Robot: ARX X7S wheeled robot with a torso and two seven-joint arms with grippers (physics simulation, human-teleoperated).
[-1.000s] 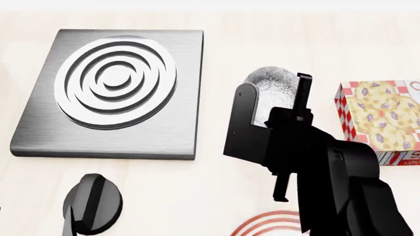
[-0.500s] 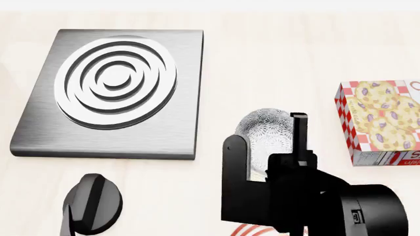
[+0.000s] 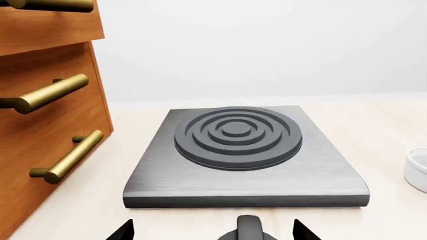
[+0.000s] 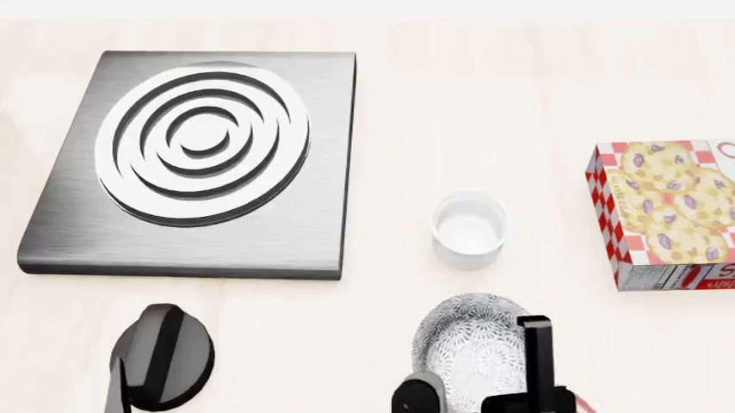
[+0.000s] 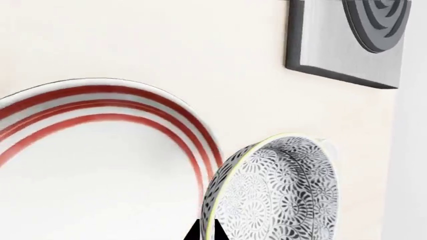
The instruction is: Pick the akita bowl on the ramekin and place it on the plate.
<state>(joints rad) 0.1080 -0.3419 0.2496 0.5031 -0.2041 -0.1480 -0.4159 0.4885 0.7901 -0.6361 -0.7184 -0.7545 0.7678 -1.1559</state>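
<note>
A: Location of akita bowl [image 4: 471, 344]?

B: Near bottom edge of head view, lifted off the ramekin [image 4: 469, 225] and well apart from it. Tilted, patterned inside facing camera. In right wrist view, seen just beside the red-ringed rim of the plate [image 5: 100, 150], partly overlapping that rim; contact with plate cannot be told.

A: Right gripper [image 4: 483, 391]?

B: Clamped on the bowl's wall: one finger [image 4: 534, 357] upright across the inside, the other outside at lower left. Dark fingertip also visible at the bowl's rim in right wrist view.

A: Ramekin?

B: Standing upright on pale counter [image 4: 483, 103], nothing inside, between the grey burner slab [image 4: 195, 163] and the red-checked box [image 4: 666, 211].

A: Left gripper [image 3: 213, 232]?

B: Low near the counter, facing the slab's near edge. Only two dark fingertips shown at picture edge, spread well apart, nothing between them. Dark rounded burner knob visible at lower left of head view.

A: Other items?

B: Wooden drawers [image 3: 40, 115] with brass handles beside the slab, seen by left wrist camera only
</note>
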